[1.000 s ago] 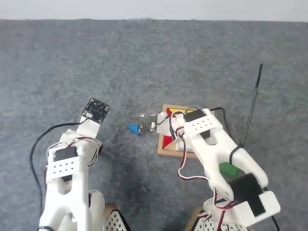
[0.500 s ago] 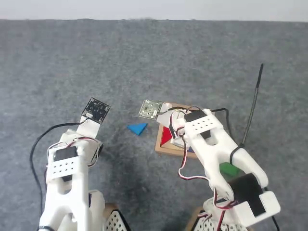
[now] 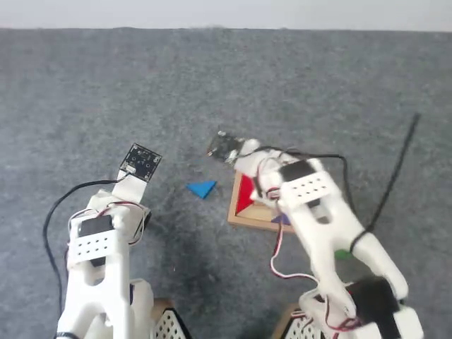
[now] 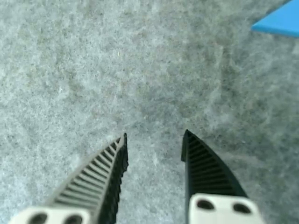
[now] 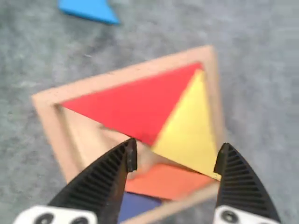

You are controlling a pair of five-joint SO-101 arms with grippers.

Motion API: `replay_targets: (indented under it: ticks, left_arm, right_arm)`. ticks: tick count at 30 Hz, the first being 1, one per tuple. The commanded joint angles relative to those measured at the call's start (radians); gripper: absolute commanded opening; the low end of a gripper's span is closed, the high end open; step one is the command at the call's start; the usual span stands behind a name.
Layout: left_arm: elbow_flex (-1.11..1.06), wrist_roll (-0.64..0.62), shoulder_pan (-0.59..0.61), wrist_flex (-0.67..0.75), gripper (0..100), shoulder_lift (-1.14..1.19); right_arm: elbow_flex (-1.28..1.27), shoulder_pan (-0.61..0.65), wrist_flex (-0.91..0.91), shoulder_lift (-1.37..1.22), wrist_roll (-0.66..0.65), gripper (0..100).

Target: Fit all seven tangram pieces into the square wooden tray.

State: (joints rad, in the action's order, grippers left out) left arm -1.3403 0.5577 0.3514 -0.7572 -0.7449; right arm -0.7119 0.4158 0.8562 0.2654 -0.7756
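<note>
The square wooden tray [image 5: 46, 122] lies flat, holding a red triangle [image 5: 135, 109], a yellow triangle [image 5: 191, 135], an orange piece [image 5: 168, 182] and a dark blue piece [image 5: 135, 205]. 1 blue triangle [image 3: 203, 188] lies near it on the counter [image 3: 141, 92].

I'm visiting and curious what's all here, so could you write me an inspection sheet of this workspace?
Surface: grey felt-like mat.
Job's things: wooden tray holding red piece, yellow piece, orange piece, dark blue piece; blue triangle outside on the mat.
Clutter: nothing seen.
Grippers: left gripper open over mat; right gripper open over tray.
Cables: left arm's cable; right arm's cable, both black.
Surroundings: pale strip beyond the mat.
</note>
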Motion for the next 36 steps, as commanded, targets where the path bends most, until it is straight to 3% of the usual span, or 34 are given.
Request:
replay_targets:
  ticks: [1, 8, 13, 20, 28, 36]
  left_arm:
    - [0.008, 0.009, 0.000, -0.002, 18, -0.006]
    - [0.008, 0.009, 0.000, -0.002, 18, -0.006]
    - [0.008, 0.009, 0.000, -0.002, 18, -0.006]
    - [0.008, 0.009, 0.000, -0.002, 18, -0.006]
    - [0.008, 0.009, 0.000, -0.002, 18, -0.006]
    - [0.008, 0.009, 0.000, -0.002, 18, -0.006]
  right_arm:
    - [0.000, -0.068, 0.005, 0.059, -0.023, 26.1]
    - [-0.041, -0.056, -0.102, -0.122, -0.020, 6.0]
    - [-0.040, -0.045, -0.067, -0.163, -0.018, 5.4]
    - [-0.043, 0.093, 0.084, -0.064, 0.048, 5.5]
    - [-0.035, 0.205, 0.099, -0.071, 0.114, 5.5]
    - [0.149, 0.012, 0.289, 0.067, 0.107, 5.5]
